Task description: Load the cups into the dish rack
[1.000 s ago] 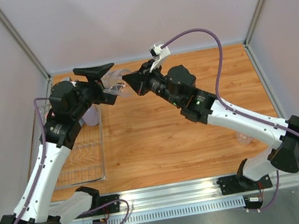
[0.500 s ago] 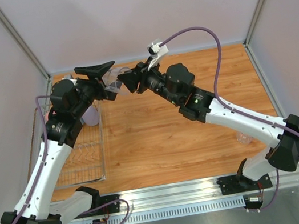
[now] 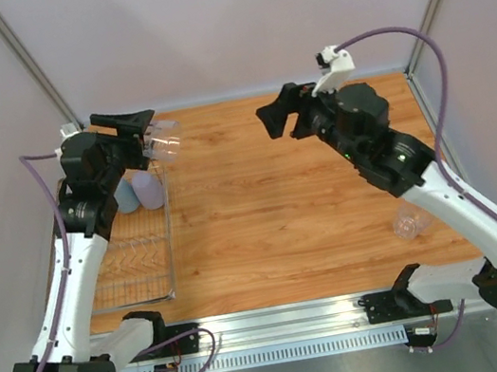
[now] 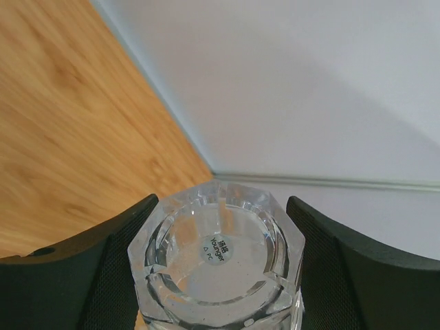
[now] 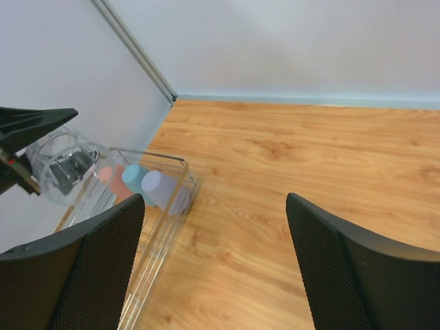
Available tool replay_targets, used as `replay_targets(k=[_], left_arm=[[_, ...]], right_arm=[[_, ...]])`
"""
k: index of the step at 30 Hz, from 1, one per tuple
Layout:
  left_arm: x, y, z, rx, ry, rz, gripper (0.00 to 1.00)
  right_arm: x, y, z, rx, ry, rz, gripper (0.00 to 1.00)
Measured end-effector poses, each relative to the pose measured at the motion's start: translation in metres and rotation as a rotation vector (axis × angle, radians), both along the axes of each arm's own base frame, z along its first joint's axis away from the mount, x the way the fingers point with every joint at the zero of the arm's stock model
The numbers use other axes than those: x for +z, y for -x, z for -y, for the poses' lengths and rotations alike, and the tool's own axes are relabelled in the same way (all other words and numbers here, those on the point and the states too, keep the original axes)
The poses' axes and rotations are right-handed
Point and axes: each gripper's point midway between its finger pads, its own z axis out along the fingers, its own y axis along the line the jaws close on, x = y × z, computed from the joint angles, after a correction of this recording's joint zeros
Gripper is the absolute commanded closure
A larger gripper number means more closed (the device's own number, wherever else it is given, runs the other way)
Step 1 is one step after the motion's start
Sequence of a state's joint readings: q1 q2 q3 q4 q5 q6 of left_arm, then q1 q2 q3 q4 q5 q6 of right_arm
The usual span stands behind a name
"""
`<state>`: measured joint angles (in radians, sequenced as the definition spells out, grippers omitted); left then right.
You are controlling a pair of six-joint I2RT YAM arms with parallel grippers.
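Observation:
My left gripper [image 3: 147, 136] is shut on a clear cup [image 3: 165, 144], holding it in the air above the far end of the dish rack [image 3: 137, 263]. In the left wrist view the clear cup [image 4: 216, 254] fills the gap between both pads, its base toward the camera. A lavender cup [image 3: 148, 189] and a blue cup [image 3: 125, 197] stand upside down in the rack. The right wrist view shows the lavender cup [image 5: 166, 191], the blue cup [image 5: 136, 177] and a pink cup [image 5: 110, 176] in the dish rack [image 5: 180, 165]. My right gripper [image 3: 277, 119] hangs open and empty over the table's far middle. A second clear cup [image 3: 410, 223] sits at the table's right.
The wooden table [image 3: 275, 229] is bounded by grey walls and metal posts at the back corners. The rack lies along the left edge. The right arm's purple cable [image 3: 417, 50] loops above its wrist.
The right gripper opened, let go of the clear cup and drew back to the right. The left gripper closed on that cup and carried it left toward the rack.

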<state>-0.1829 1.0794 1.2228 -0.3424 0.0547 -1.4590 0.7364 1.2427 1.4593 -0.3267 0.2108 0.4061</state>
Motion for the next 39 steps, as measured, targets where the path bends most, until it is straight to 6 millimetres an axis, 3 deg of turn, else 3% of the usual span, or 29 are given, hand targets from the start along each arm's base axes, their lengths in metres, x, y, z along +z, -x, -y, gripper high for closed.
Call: replay_targets(k=[5, 10, 15, 17, 26, 35, 39], left_arm=[[-0.018, 0.009, -0.055, 0.145, -0.431, 0.057, 0.58], [-0.033, 0.037, -0.107, 0.26, -0.899, 0.153, 0.6], [-0.065, 0.044, -0.136, 0.267, -1.212, 0.132, 0.61], [-0.081, 0.044, -0.148, 0.27, -1.276, 0.084, 0.62], [-0.156, 0.061, -0.222, 0.437, -1.314, -0.194, 0.6], [-0.199, 0.041, -0.242, 0.546, -1.229, -0.283, 0.6], [-0.218, 0.041, -0.254, 0.624, -1.206, -0.34, 0.59]], right_arm=[[0.012, 0.043, 0.06, -0.094, -0.009, 0.021, 0.11], [-0.03, 0.066, 0.105, -0.191, 0.034, -0.011, 0.09], [-0.078, 0.067, 0.12, -0.251, 0.129, -0.092, 0.08], [-0.088, 0.067, 0.123, -0.263, 0.147, -0.114, 0.08], [-0.125, 0.074, 0.134, -0.294, 0.164, -0.174, 0.08], [-0.135, 0.077, 0.144, -0.324, 0.17, -0.177, 0.07], [-0.137, 0.077, 0.148, -0.344, 0.176, -0.177, 0.07]])
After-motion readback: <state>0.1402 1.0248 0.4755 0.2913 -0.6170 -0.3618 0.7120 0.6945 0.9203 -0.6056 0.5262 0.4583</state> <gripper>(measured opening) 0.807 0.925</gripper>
